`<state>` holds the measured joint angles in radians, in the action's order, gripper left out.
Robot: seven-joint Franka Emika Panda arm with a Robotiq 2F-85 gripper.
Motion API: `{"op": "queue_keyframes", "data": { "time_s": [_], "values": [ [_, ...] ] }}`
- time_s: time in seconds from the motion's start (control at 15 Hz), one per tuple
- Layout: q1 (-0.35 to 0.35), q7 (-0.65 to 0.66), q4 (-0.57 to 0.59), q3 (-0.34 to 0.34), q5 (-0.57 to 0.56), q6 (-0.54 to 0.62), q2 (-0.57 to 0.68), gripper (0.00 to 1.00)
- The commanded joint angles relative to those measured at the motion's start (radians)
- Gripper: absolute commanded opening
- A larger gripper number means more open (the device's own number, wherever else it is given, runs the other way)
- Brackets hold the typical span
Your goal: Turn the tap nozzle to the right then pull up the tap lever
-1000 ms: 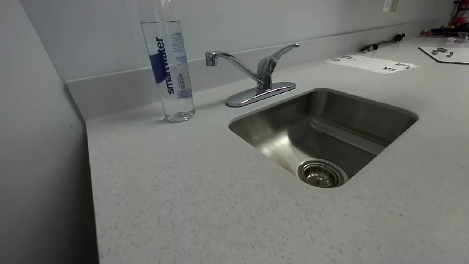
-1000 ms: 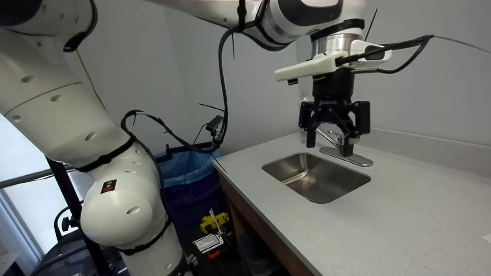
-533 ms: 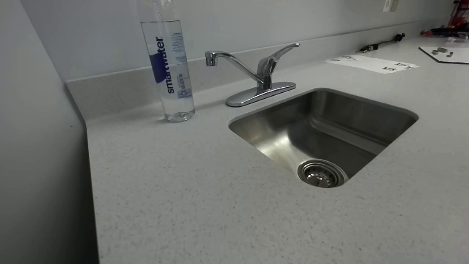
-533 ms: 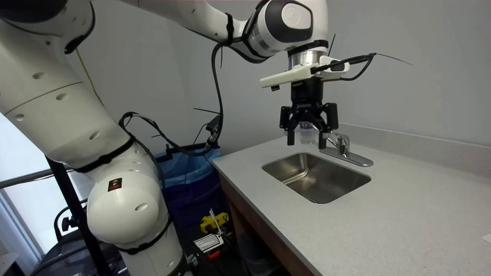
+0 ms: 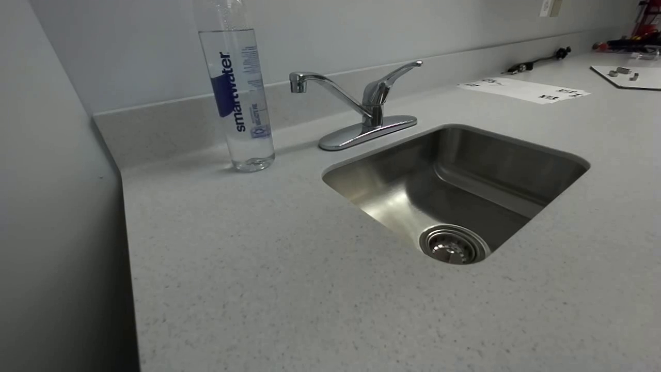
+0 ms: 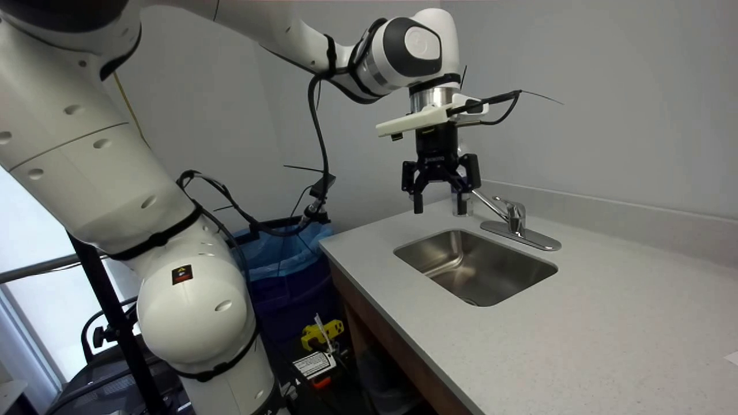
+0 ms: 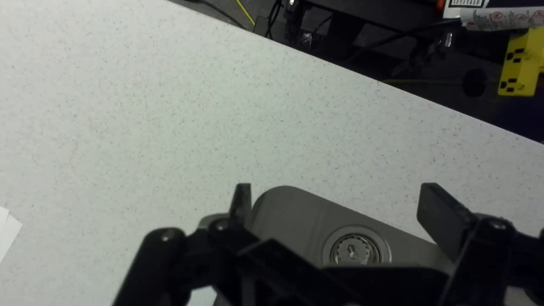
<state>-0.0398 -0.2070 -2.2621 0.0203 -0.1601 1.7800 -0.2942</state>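
Tap nozzle (image 5: 335, 89) diag. up twd btl (image 5: 240, 106)

The long, curved chrome tap nozzle (image 5: 338, 91) and short, tapered chrome tap lever (image 5: 395, 76) both look plain shiny silver to me, the squarish steel sink (image 5: 496, 160) more a dull grey. Flat off-white stone-look countertop (image 5: 248, 258) is peppered with dark specks. Tall clear plastic bottle (image 5: 236, 90) has navy lettering, the two-fingered gripper (image 6: 439, 210) is pretty much all black, and the chunky yellow outlet block (image 7: 525, 68) has black slots.
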Motion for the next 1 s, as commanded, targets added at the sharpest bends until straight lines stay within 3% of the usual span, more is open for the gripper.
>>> {"op": "queue_keyframes", "data": {
  "time_s": [0.0, 0.27, 0.93],
  "values": [
    [-0.032, -0.031, -0.009, 0.005, 0.046, 0.064, -0.011, 1.0],
    [-0.056, -0.047, -0.04, 0.017, 0.063, 0.133, -0.031, 1.0],
    [-0.051, -0.02, -0.02, 0.024, 0.049, 0.112, -0.008, 1.0]
  ]
}}
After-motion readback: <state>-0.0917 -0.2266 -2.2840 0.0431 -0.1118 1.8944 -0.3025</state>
